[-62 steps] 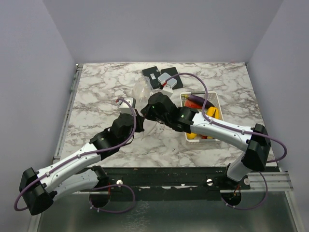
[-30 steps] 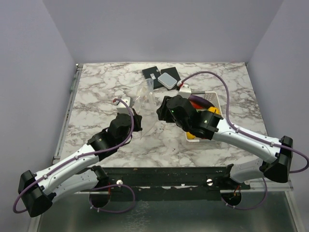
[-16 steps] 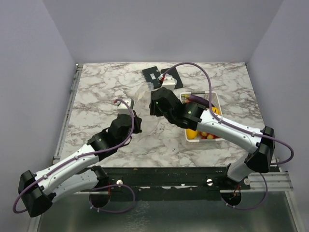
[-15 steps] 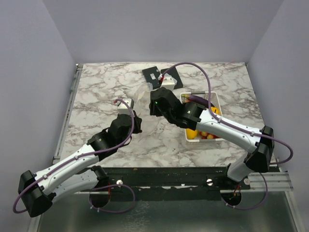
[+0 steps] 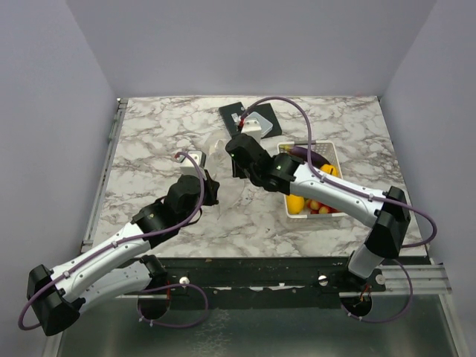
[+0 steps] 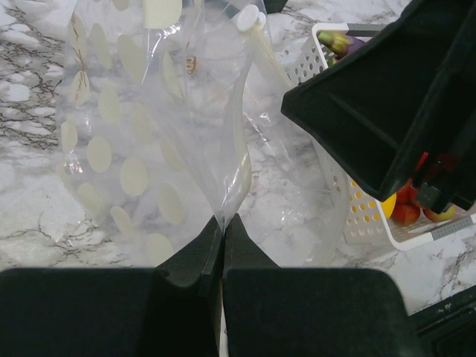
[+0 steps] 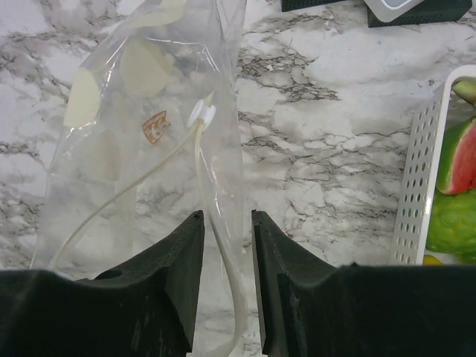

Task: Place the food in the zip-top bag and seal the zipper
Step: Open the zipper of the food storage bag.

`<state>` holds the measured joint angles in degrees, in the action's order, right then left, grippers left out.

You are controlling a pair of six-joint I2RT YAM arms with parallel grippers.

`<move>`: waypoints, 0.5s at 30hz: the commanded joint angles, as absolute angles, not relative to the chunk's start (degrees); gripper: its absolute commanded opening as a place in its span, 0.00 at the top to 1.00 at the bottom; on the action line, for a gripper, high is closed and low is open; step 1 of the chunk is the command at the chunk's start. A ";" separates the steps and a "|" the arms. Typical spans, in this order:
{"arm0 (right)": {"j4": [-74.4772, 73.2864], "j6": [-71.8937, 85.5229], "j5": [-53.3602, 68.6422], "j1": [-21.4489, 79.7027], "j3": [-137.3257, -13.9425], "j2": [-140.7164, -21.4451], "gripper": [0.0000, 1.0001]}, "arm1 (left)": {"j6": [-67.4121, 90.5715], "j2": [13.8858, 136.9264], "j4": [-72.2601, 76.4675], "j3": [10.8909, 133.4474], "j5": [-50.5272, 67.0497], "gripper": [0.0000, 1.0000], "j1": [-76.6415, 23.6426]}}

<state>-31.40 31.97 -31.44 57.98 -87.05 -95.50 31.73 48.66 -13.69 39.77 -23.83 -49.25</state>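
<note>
The clear, white-dotted zip-top bag (image 5: pixel 218 151) (image 6: pixel 141 134) (image 7: pixel 134 156) stands upright on the marble table. My left gripper (image 5: pixel 211 189) (image 6: pixel 223 220) is shut on the bag's near edge, the plastic pinched between its fingers. My right gripper (image 5: pixel 236 149) (image 7: pixel 225 217) is open, its jaws astride the bag's other edge, where the white zipper (image 7: pixel 232 297) (image 6: pixel 262 50) runs between them with a gap on each side. No food shows inside the bag. The food lies in the white basket (image 5: pixel 333 154): eggplant (image 5: pixel 301 153), lemon (image 5: pixel 296 204), strawberries (image 5: pixel 320 207), watermelon slice (image 7: pixel 461 158).
The white perforated basket (image 7: pixel 415 193) (image 6: pixel 326 71) stands right of the bag, partly under my right arm. Two black pads (image 5: pixel 233 114) with a grey box (image 5: pixel 250 124) lie at the back of the table. Purple walls surround the table.
My right gripper has swung left from beside the basket to the bag's mouth edge, and its jaws have opened around the zipper. The left gripper keeps its pinch on the bag.
</note>
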 commanded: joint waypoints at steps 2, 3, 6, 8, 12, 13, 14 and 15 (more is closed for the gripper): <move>-30.44 28.86 -31.48 57.30 -88.86 -97.16 0.63 | 31.90 47.98 -15.23 41.42 -21.90 1.00 -49.17; -30.16 28.49 -31.47 57.30 -89.04 -97.33 0.63 | 32.01 47.99 -15.29 41.40 -21.81 1.00 -49.14; -29.42 27.37 -30.90 57.30 -89.63 -97.99 0.63 | 31.98 48.15 -15.28 41.49 -21.54 1.00 -49.18; -29.43 26.80 -30.63 57.24 -90.25 -98.62 0.64 | 31.99 48.17 -15.35 41.58 -21.53 1.00 -49.18; -28.96 26.09 -29.69 57.30 -90.92 -99.59 0.70 | 31.91 48.30 -15.36 41.64 -21.53 1.00 -49.16; -28.78 25.94 -29.45 57.30 -91.06 -99.84 0.70 | 31.95 48.33 -15.38 41.66 -21.46 1.00 -49.19; -28.75 25.82 -29.33 57.30 -91.24 -100.13 0.70 | 31.87 48.46 -15.42 41.67 -21.45 1.00 -49.14; -28.74 25.57 -29.20 57.30 -91.50 -100.37 0.70 | 31.82 48.51 -15.43 41.73 -21.34 1.00 -49.18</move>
